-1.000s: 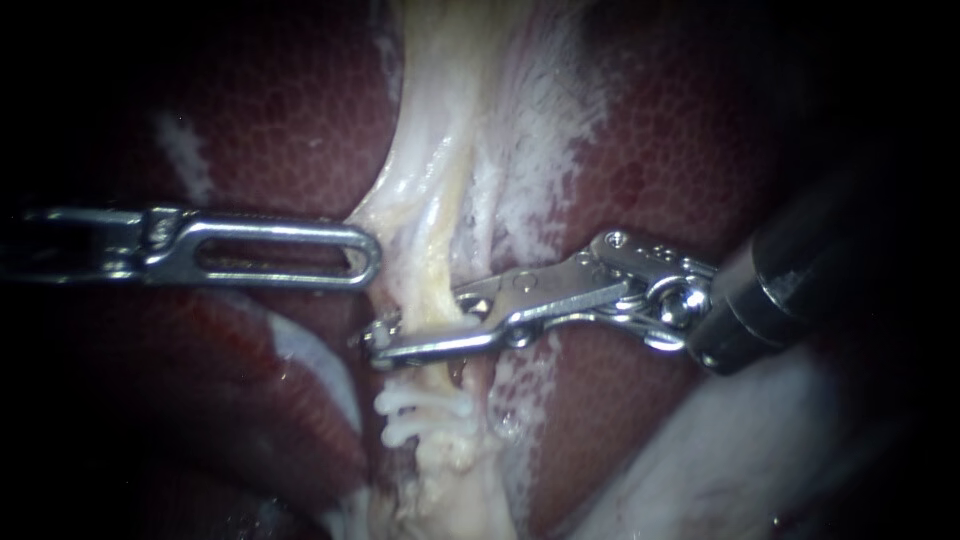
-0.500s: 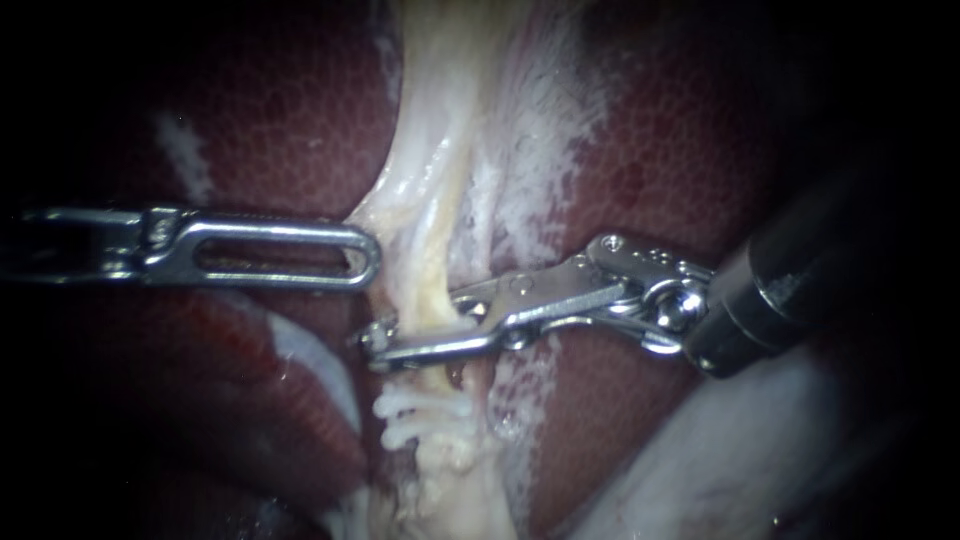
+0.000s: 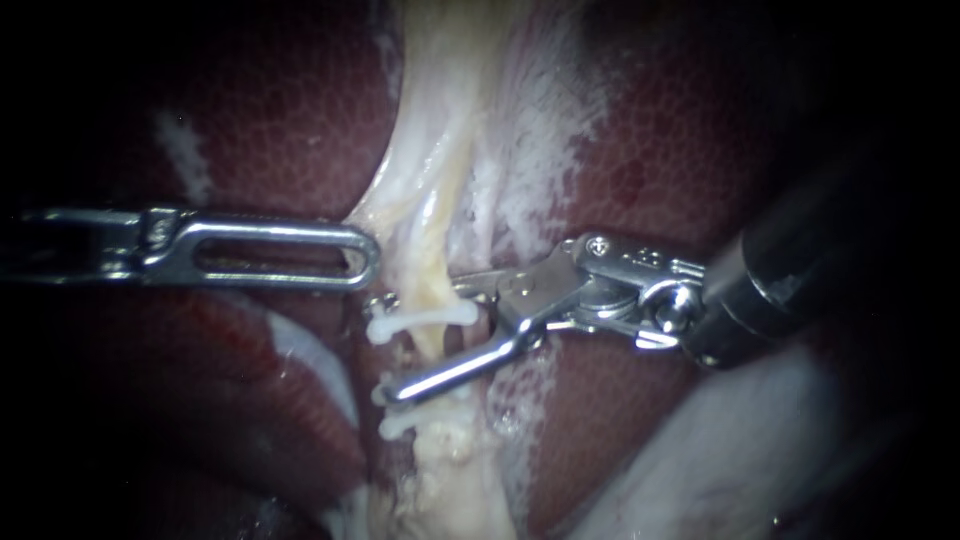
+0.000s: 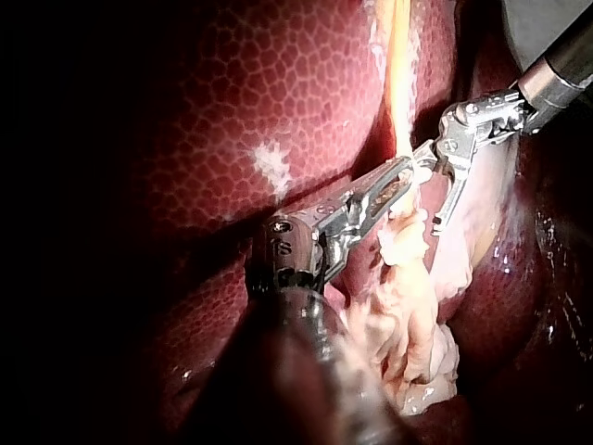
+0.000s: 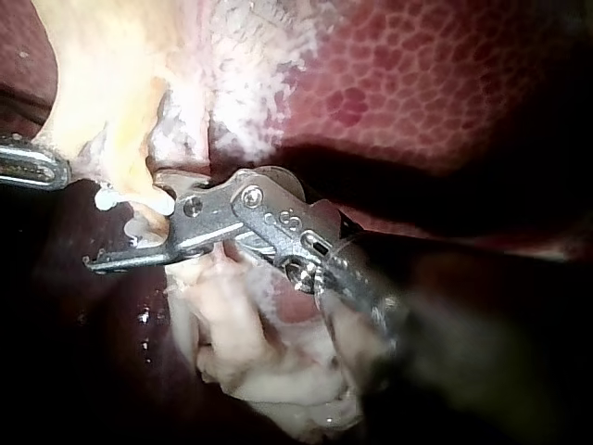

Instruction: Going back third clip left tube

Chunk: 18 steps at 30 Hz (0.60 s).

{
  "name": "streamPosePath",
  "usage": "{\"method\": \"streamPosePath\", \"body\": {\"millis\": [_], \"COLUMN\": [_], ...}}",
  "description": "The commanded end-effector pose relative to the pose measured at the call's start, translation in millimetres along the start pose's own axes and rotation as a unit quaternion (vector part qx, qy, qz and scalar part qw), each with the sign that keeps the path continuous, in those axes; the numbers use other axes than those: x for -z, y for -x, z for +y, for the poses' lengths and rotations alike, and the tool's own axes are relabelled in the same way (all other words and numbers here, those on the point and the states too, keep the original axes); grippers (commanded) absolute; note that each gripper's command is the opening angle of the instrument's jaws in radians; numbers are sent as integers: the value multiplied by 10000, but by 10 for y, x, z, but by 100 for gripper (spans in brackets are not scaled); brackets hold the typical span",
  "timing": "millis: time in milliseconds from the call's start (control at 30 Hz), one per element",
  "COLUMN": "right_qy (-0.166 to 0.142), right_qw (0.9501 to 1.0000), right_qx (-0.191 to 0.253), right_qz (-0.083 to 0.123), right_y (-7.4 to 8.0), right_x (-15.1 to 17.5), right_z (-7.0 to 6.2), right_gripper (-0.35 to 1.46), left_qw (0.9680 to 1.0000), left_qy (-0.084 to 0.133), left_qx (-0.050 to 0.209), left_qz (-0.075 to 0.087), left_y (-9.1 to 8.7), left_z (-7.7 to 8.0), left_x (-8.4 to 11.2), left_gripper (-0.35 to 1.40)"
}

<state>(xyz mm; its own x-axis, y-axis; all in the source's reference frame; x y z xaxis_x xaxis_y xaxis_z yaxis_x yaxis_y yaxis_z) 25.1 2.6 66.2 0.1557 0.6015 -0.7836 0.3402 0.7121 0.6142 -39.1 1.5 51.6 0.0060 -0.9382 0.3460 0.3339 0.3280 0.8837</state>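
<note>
Clip [image 3: 420, 318] of white plastic lies crosswise on the pale yellow tube [image 3: 435, 225]. It is the topmost of three, in the middle of the endoscope view. At the far left of that view, the shaft of the left instrument [image 3: 365, 255] fades into darkness. Only the flat, slotted side of its tip shows. That tip touches the edge of the whitish tissue beside the tube. I cannot tell whether it holds that tissue or only rests against it. In the left wrist view its tip [image 4: 408, 171] overlaps the tube, and this does not settle the matter.

Dark red liver [image 3: 250, 120] lies behind everything, its outer parts lost in shadow. Below the top clip, a second clip [image 3: 385, 392] is partly covered by metal, and a third [image 3: 395, 430] shows just under it.

The right instrument [image 3: 400, 345] comes in from the right. Its jaws are spread wide, released, gripping nothing. The upper jaw passes mostly behind the tube at the level of the top clip. The lower jaw slants down across the front of the tube onto the second clip. The right wrist view shows the same spread [image 5: 125, 222], with the clip [image 5: 130, 199] just above the lower jaw. The shaft is dark and blurred at the right edge. A pale mass [image 3: 700, 450] beneath it is too dim to identify.
</note>
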Motion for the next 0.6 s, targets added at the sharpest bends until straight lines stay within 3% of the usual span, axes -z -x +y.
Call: {"method": "streamPosePath", "body": {"millis": [33, 367, 600], "right_qy": [0, -75, -71], "right_qw": [10000, 9999, 9978], "right_qx": [10, 63, 651], "right_qz": [0, -32, -78], "right_y": [1, 16, 17], "right_x": [0, -17, -17], "right_z": [0, -1, 2], "right_gripper": [58, 56, 56], "left_qw": [10000, 10000, 10000], "left_qy": [1, 4, 4], "left_qx": [0, -2, -3], "left_qz": [0, -2, -2], "left_y": [0, 0, -1], "left_z": [0, 0, 0], "left_x": [0, -1, -1], "left_gripper": [-35, -35, -35]}}
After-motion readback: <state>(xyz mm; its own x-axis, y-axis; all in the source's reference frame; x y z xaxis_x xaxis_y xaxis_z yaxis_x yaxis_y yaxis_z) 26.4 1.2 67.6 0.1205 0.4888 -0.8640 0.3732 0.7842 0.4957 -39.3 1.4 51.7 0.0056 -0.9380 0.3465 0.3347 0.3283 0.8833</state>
